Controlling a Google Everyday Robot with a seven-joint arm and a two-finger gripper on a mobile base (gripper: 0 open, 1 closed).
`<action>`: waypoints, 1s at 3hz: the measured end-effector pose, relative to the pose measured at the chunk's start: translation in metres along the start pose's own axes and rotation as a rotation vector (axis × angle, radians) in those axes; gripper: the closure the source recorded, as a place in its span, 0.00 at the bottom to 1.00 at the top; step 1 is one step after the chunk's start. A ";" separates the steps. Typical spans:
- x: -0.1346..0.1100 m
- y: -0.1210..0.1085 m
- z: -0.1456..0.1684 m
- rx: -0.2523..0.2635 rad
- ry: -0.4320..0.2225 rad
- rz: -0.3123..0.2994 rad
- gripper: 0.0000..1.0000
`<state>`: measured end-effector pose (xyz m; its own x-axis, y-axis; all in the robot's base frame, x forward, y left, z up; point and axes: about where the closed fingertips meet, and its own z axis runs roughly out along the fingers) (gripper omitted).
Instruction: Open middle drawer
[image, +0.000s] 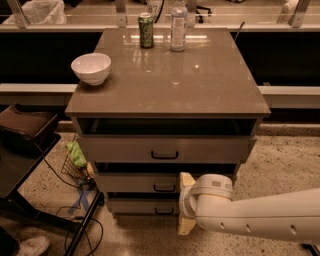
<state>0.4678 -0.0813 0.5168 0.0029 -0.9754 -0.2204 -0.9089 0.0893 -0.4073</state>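
Observation:
The cabinet has three drawer fronts. The middle drawer (132, 183) is a grey-beige front with a small black bar handle (164, 188), and it looks closed. My gripper (183, 204) comes in from the lower right on a white arm. It hangs in front of the middle and bottom drawer fronts, just right of the handle. Its two cream fingers (186, 181) stand one above the other, apart, holding nothing. The upper finger is level with the middle drawer's handle.
The top drawer (165, 149) is larger and the bottom drawer (142, 206) is narrower. On the cabinet top stand a white bowl (91, 68), a green can (145, 30) and a clear bottle (178, 25). A dark chair (25, 135) and cables lie at the left.

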 end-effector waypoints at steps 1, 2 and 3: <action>-0.006 0.008 0.029 -0.009 -0.017 -0.012 0.00; -0.011 0.015 0.052 -0.012 -0.025 -0.027 0.00; -0.017 0.020 0.073 -0.008 -0.015 -0.060 0.00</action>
<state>0.4803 -0.0478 0.4479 0.0641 -0.9757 -0.2094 -0.9104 0.0288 -0.4128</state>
